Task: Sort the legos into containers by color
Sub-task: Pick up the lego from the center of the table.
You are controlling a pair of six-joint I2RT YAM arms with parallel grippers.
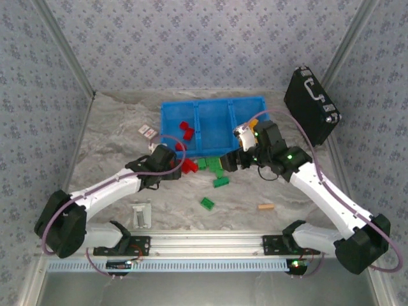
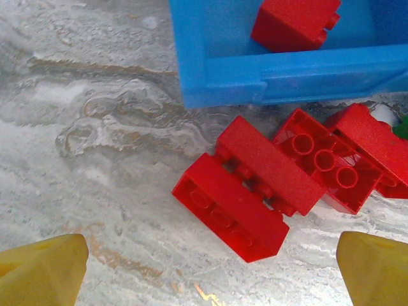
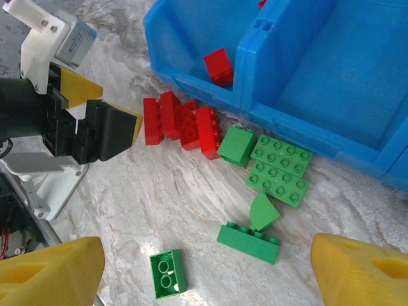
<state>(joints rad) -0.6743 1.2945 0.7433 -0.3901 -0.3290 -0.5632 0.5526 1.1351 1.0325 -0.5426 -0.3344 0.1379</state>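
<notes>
The left claw (image 2: 207,275) hangs low over the surface (image 2: 95,159), spread wide, its yellow pads well apart and nothing between them. Just beyond it on the far side is a huddle of red bricks (image 2: 299,172), lying close against the near wall of the blue tray (image 2: 287,80). Nearest the claw is a long red brick (image 2: 226,217), and a second red one leans on it. Its long axis runs aslant to the line between the pads (so I judge the wrist would need a turn before they could close across its narrow sides). The left arm is plainly the nearer one to these reds.

The right claw (image 3: 204,274) is also spread and holds nothing. It hovers over the green bricks (image 3: 280,169), which are scattered on the surface just near of the tray's middle.

In the tray, the left bin (image 1: 171,127) holds a few red bricks. The middle bin (image 3: 357,70) shows bare blue floor wherever it can be seen. The right arm partly hides the right-hand bin from above.
</notes>
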